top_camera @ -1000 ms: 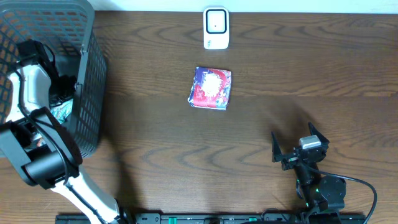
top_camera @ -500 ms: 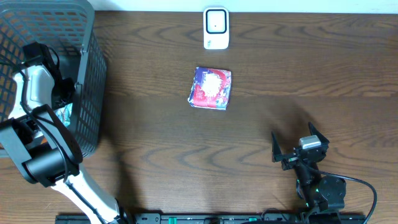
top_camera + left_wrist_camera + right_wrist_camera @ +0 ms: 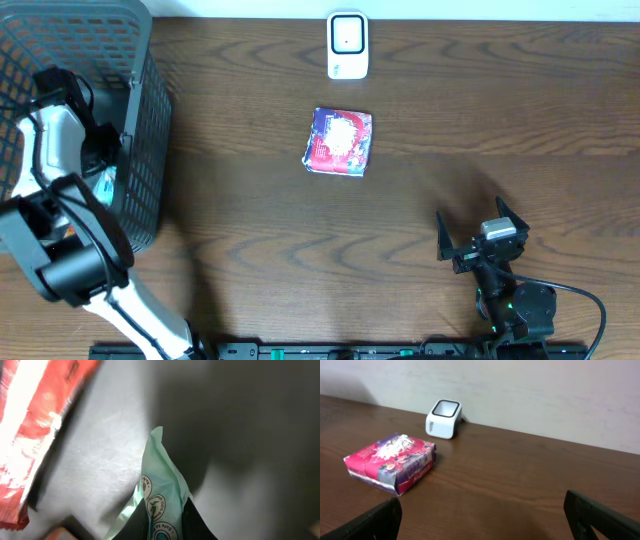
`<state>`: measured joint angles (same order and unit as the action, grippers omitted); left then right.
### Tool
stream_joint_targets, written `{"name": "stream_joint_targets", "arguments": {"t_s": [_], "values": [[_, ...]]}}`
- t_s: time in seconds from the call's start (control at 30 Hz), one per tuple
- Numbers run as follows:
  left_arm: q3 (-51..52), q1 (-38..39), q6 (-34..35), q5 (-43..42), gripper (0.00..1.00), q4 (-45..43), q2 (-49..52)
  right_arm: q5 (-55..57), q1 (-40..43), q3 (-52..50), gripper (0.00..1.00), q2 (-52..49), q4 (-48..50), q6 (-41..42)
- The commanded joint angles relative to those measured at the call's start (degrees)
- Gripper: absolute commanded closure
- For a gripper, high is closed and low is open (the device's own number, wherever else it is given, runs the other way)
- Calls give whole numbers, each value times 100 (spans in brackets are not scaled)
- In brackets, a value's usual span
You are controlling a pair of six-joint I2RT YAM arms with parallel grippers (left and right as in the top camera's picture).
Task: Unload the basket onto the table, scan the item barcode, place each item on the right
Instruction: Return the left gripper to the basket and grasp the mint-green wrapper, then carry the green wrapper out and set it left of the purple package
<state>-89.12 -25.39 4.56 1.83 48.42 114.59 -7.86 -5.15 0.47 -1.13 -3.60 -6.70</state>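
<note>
Left gripper (image 3: 167,522): reached down inside a dark grey mesh plastic basket (image 3: 140,120); its jaws are pressed together on a packet, one dark finger on each side of the packet's lower end.
Held item: a pale green plastic packet (image 3: 161,485) with round printed emblems. It is clamped between the left jaws, and its crimped upper end sticks out ahead of them over the basket floor.
Packet print: partly hidden by the fingers, and no barcode can be made out on it.
Neighbour in the basket: a red and white foil packet (image 3: 35,430), blurred, ahead and to the left of the left jaws, apart from the green packet.
Right gripper (image 3: 481,505): well above the dark brown wooden table (image 3: 250,230), its jaws spread wide with nothing between them.
Scanner: a small white box-shaped barcode scanner (image 3: 444,419) with a black-rimmed window on top. It stands far ahead of the right jaws, left of their centre line and close to the wall.
Loose item: a flat pink and purple wrapped pack (image 3: 392,462) lying on the table ahead and to the left of the right jaws, nearer to them than the scanner is and apart from it.
</note>
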Motion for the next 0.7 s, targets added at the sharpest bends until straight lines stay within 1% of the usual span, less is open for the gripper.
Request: {"name": "stream_joint_targets", "arguments": {"t_s": [0.0,0.07,0.23,0.4,0.47,0.53,0.67], "values": [[-201,9,601,-997,93,-380,-1220,22,-15,-15,1,-7,-7,42],[-201,9,914,-1191,93,-721,-1762,22,-15,-15,1,-7,-9,42],[-201,9,1714,-1191,93,-1585,-3139,22,-15,-15,1,-7,-7,42],[-201,125,2422,-1193,93,-1971,-4127,22,-15,-15,1,-7,-7,42],[-201,339,2857,-1222,93,-1982,-4417,22,-15,-15,1,-7,-7,42],[-199,686,3093,-1456,93,-1987,-4605,24,-15,-15,1,-7,-7,42],[-197,1687,3152,-1768,93,-1967,-4686,22,-15,-15,1,-7,-7,42]]}}
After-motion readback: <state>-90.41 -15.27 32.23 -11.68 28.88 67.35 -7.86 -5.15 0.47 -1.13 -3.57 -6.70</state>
